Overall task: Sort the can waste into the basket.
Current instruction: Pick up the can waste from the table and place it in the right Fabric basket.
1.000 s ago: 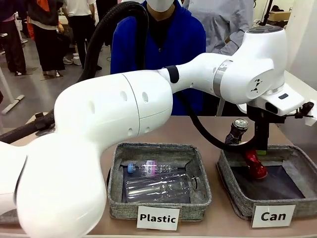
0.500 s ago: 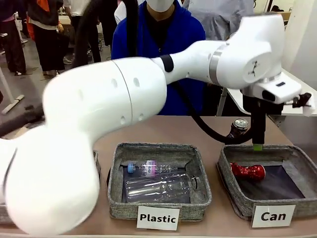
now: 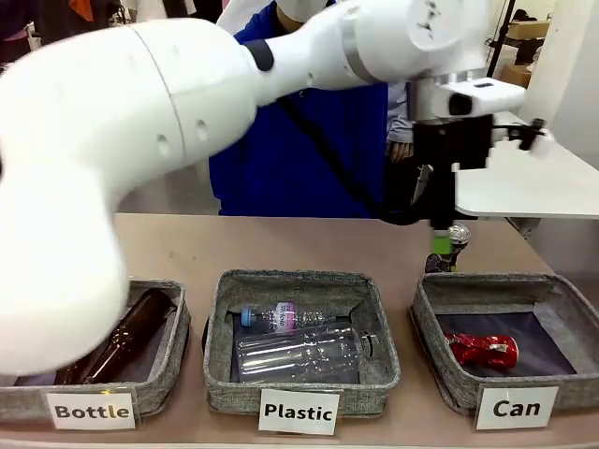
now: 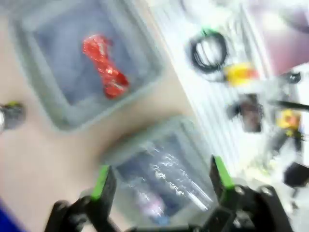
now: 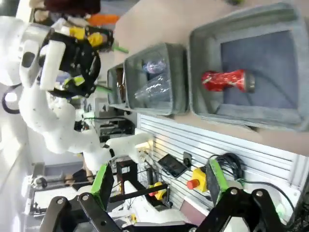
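Observation:
The red crushed can (image 3: 483, 349) lies flat inside the grey basket labelled "Can" (image 3: 447, 382). Behind that basket a dark can with a silver top (image 3: 456, 243) stands on the table. My left gripper (image 3: 441, 241) hangs open above the basket's far left corner, close to the dark can, holding nothing. The blurred left wrist view looks down past open fingers (image 4: 103, 185) at the red can (image 4: 104, 65) in its basket (image 4: 145, 55), with the dark can (image 4: 9, 116) at the left edge. My right gripper (image 5: 159, 181) is open and far off; the red can (image 5: 227, 79) shows in the basket (image 5: 207, 111).
The "Plastic" basket (image 3: 225, 393) in the middle holds clear bottles (image 3: 299, 351). At the left, the "Bottle" basket (image 3: 168, 383) holds a brown glass bottle (image 3: 126, 339). A person in blue stands across the table. My left arm spans the whole upper picture.
My left gripper has opened and let go of the red can, which now lies flat in the Can basket. The gripper has risen and drawn back to the left.

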Robot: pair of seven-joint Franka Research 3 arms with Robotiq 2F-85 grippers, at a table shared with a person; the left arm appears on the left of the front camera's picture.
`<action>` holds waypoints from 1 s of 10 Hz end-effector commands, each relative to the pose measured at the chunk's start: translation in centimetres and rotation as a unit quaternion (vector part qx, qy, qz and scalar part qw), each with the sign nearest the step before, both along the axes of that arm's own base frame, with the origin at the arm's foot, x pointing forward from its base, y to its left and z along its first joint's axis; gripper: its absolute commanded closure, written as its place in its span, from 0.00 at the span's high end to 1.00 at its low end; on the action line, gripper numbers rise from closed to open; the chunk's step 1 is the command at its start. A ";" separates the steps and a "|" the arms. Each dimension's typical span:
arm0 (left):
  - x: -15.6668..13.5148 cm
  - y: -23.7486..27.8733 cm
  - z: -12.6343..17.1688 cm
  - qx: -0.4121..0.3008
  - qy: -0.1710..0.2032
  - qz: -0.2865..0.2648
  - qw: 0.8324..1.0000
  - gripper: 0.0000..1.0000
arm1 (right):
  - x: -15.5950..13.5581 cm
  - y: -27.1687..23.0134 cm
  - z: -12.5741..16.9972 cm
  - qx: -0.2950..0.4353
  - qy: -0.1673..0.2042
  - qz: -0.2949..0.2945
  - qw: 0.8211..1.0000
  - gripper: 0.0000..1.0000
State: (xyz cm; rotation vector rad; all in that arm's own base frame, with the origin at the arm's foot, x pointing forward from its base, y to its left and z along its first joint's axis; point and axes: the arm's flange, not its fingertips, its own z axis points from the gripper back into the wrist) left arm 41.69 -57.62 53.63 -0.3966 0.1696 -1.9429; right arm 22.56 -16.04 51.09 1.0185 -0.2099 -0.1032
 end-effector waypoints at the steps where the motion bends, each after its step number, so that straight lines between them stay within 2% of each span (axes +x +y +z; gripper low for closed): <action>1: -4.3 6.3 -2.0 0.099 0.131 0.022 0.986 1.00 | 1.8 1.7 -0.5 -0.008 0.020 0.016 1.000 1.00; 2: -5.1 8.0 -2.4 0.118 0.187 0.063 0.973 1.00 | 2.0 1.9 -0.7 -0.009 0.025 0.020 0.999 1.00; 3: -5.3 9.5 -2.4 0.122 0.247 0.135 0.952 1.00 | 2.2 2.0 -0.6 -0.008 0.025 0.019 0.999 1.00; 4: -5.4 11.1 -2.9 0.155 0.274 0.243 0.918 1.00 | 2.1 2.0 -0.6 -0.012 0.026 0.019 0.999 1.00; 5: -5.9 12.8 -3.6 0.207 0.285 0.340 0.872 1.00 | 2.0 1.9 -0.7 -0.014 0.029 0.019 0.999 1.00; 6: -6.9 14.9 -3.5 0.231 0.275 0.402 0.842 1.00 | 2.0 1.9 -0.9 -0.013 0.030 0.018 0.999 1.00; 7: -7.9 17.5 -2.7 0.237 0.258 0.450 0.821 1.00 | 2.2 1.8 -0.9 -0.013 0.031 0.016 0.999 1.00; 8: -9.5 20.6 -1.6 0.218 0.259 0.488 0.805 1.00 | 2.1 1.9 -0.9 -0.014 0.032 0.019 0.999 1.00; 10: -11.7 29.2 -0.7 0.129 0.297 0.574 0.752 1.00 | 2.2 3.7 -0.7 0.008 0.029 0.023 0.999 1.00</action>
